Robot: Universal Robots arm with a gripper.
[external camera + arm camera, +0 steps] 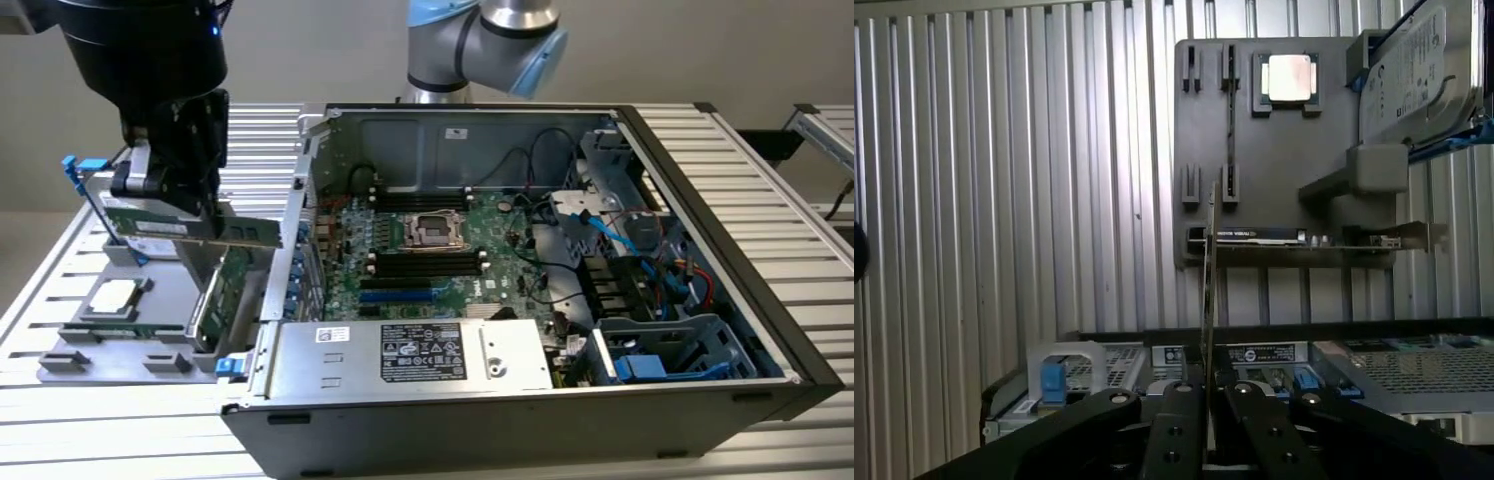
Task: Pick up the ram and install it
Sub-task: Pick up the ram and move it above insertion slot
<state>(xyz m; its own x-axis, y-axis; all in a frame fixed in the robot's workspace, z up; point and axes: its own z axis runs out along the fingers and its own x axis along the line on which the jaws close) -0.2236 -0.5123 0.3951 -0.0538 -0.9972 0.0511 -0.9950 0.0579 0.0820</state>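
The ram (247,234) is up in the air, long edge level, pinched near its middle by the hand (171,205), which is closed on it. In the wrist view the ram (1210,290) shows edge-on as a thin upright line running out from between the two fingers (1184,410).

Right under it sits the gray holder tray (80,360), at the exterior view's left of the desk (80,430). A processor chip (114,297) lies flat in the tray, and the larger expansion card (220,295) stands on edge, its top just below the ram's near end, so that is the tight spot.

The ram's end toward the exterior view's right comes near the side wall of the open computer case (300,220). Past that wall the case is open on top. The black motherboard slots (424,262) lie well apart from the ram, beside the processor socket (430,230).
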